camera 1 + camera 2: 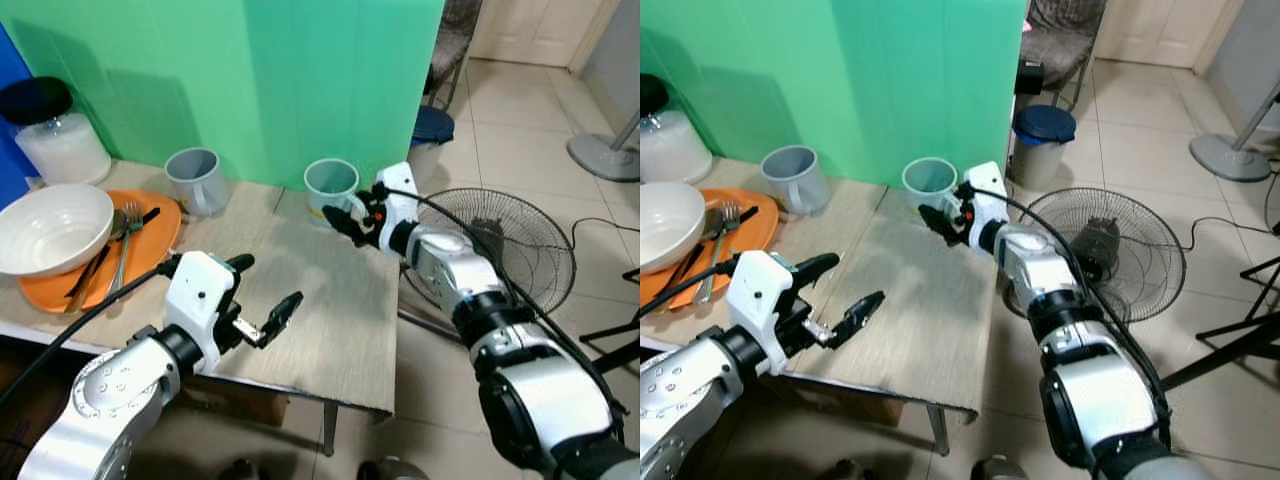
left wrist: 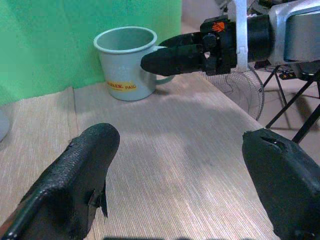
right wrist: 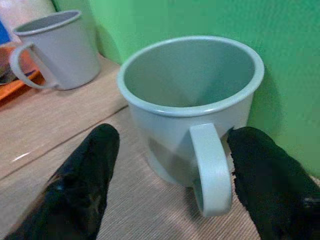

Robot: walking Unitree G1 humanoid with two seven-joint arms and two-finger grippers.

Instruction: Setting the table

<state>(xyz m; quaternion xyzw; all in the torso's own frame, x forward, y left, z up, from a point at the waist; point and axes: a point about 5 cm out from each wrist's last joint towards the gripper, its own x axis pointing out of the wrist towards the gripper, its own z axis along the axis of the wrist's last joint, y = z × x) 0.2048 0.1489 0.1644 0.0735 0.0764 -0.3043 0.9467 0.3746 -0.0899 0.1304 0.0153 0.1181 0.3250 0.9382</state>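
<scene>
Pale grey-green enamel-look mug [image 3: 190, 110] with a looped handle stands upright at the worktop's [image 1: 330, 290] back edge, against the green backdrop [image 1: 250, 80]. It looks rigid, light and glossy, likely slippery; the handle or rim wall seems the surest hold. Right gripper [image 3: 170, 180] sits just before the mug, jaws spread either side of its handle. Left gripper [image 1: 262, 300] hovers nearer the front edge, jaws apart and empty. Another grey mug [image 1: 195, 180] stands well to the first mug's left.
</scene>
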